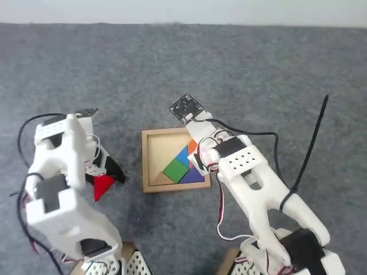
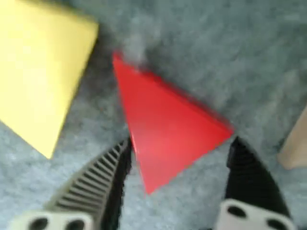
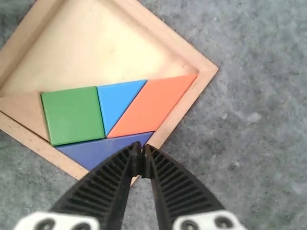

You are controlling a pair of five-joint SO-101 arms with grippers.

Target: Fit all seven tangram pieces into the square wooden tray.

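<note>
Pickup step rn: left gripper (image 2: 177, 163) wide open astride red triangle (image 2: 168, 129) on the carpet (image 1: 258, 69), well apart from tray (image 1: 145, 163). Next imo: squeeze, lift. Right gripper (image 3: 142, 155) pinched shut, empty, by tray rim.

Pale smooth wooden tray (image 3: 189, 98), fuzzy grey carpet (image 1: 258, 69), ribbed black plastic tool (image 3: 142, 160)

My left arm (image 1: 66, 154) and right arm (image 1: 258, 177) are chunky white shells with black motor blocks, screw holes dotted on top. The fingers (image 3: 108, 184) are black, ribbed, on white bases. Black, red and white cables (image 1: 222, 213) loop alongside, plus a black camera board (image 1: 184, 107).
</note>
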